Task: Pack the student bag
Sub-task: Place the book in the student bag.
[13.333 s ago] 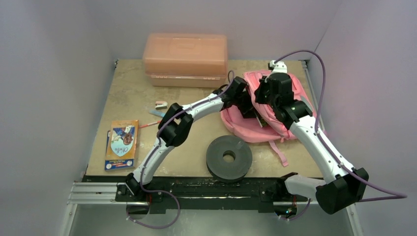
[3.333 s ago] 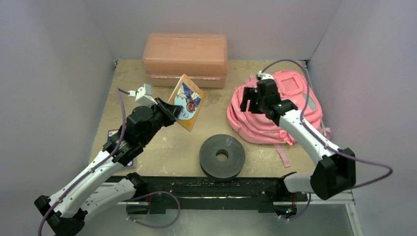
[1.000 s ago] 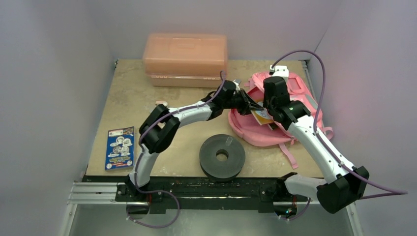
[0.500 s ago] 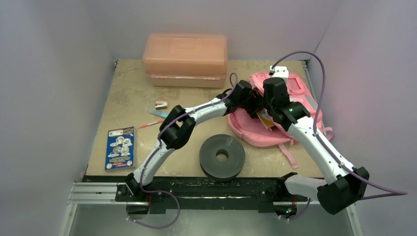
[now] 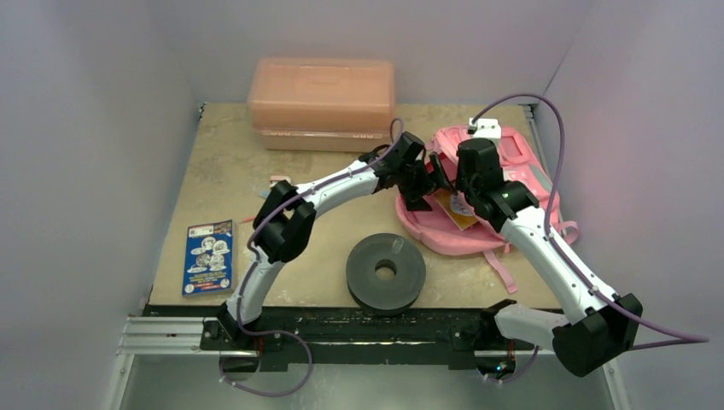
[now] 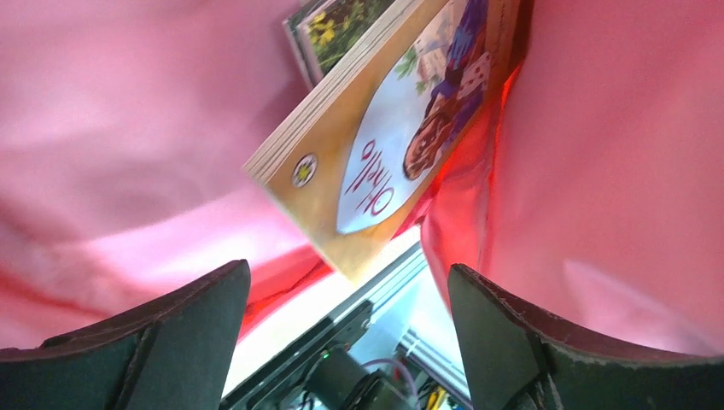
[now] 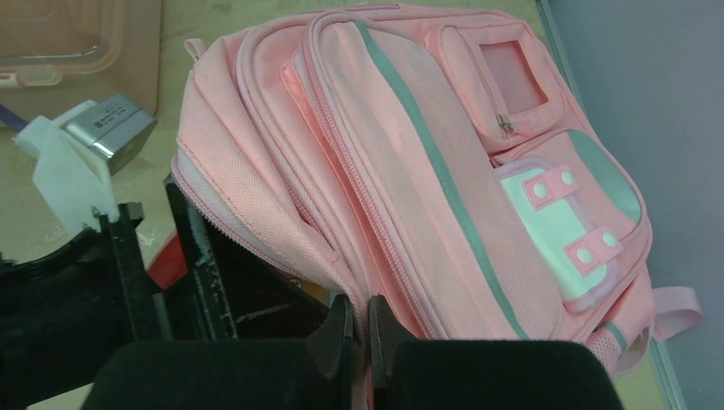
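The pink student bag (image 5: pixel 516 175) lies at the right of the table, also in the right wrist view (image 7: pixel 410 171). My right gripper (image 5: pixel 462 195) is shut on the fabric rim of its opening (image 7: pixel 359 329) and holds it up. My left gripper (image 5: pixel 429 181) is at the bag's mouth with jaws wide open and empty (image 6: pixel 341 342). Just beyond its fingertips (image 6: pixel 179 325) an orange picture book (image 6: pixel 384 162) lies inside the pink lining, free of the jaws, with a second book (image 6: pixel 341 26) behind it. The orange book's corner shows at the opening (image 5: pixel 454 211).
A salmon plastic box (image 5: pixel 323 102) stands at the back. A black roll (image 5: pixel 386 273) sits at the front centre. A blue book (image 5: pixel 209 256) lies at the front left. A small eraser-like item (image 5: pixel 277 181) and a red pen (image 5: pixel 248 219) lie left of centre.
My left gripper carried the orange book into the bag's mouth, let go of it, and has drawn back a little to the left. My right gripper keeps hold of the rim.
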